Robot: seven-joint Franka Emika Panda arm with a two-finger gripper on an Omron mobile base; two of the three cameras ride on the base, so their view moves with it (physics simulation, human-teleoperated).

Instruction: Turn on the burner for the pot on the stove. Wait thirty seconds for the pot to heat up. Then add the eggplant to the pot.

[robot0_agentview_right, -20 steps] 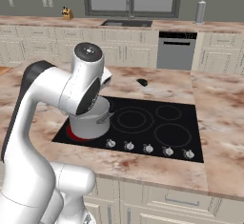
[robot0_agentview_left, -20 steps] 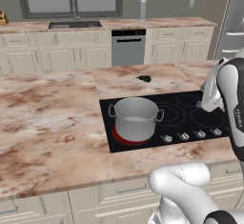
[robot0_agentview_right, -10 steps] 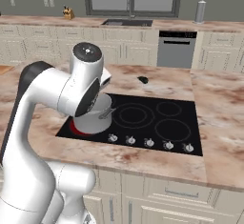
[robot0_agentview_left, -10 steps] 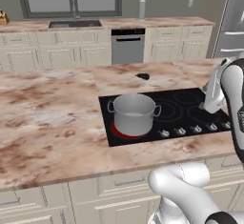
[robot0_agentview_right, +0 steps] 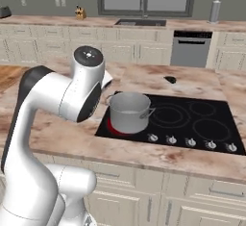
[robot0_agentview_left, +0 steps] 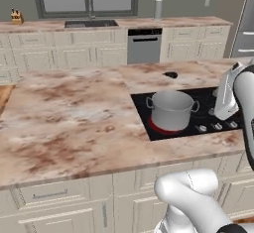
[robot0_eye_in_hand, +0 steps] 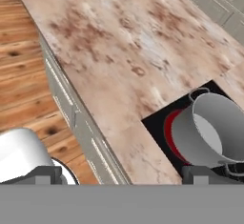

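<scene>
The grey steel pot (robot0_agentview_left: 171,109) (robot0_agentview_right: 129,112) (robot0_eye_in_hand: 209,135) stands lidless on the stove's (robot0_agentview_left: 144,103) (robot0_agentview_right: 192,124) front left burner (robot0_agentview_left: 158,127) (robot0_agentview_right: 112,126) (robot0_eye_in_hand: 167,131), which glows red around its base. The small dark eggplant (robot0_agentview_left: 170,74) (robot0_agentview_right: 170,80) lies on the marble counter just behind the stove. My gripper (robot0_eye_in_hand: 121,178) hangs open above the island's front edge, nothing between its fingers. In the hand view the pot sits to the right, by the right fingertip (robot0_eye_in_hand: 205,174).
A row of silver knobs (robot0_agentview_right: 192,142) lines the stove's front edge. The wide marble island (robot0_agentview_left: 74,113) stretches left of the stove. Against the back wall are a sink (robot0_agentview_left: 92,24), a dishwasher (robot0_agentview_left: 144,46) and a knife block (robot0_agentview_right: 80,12). Wooden floor (robot0_eye_in_hand: 24,75) lies beside the island.
The whole scene has shifted right in both base views, so the base has driven left. Pot and eggplant keep their places. The gripper stays open.
</scene>
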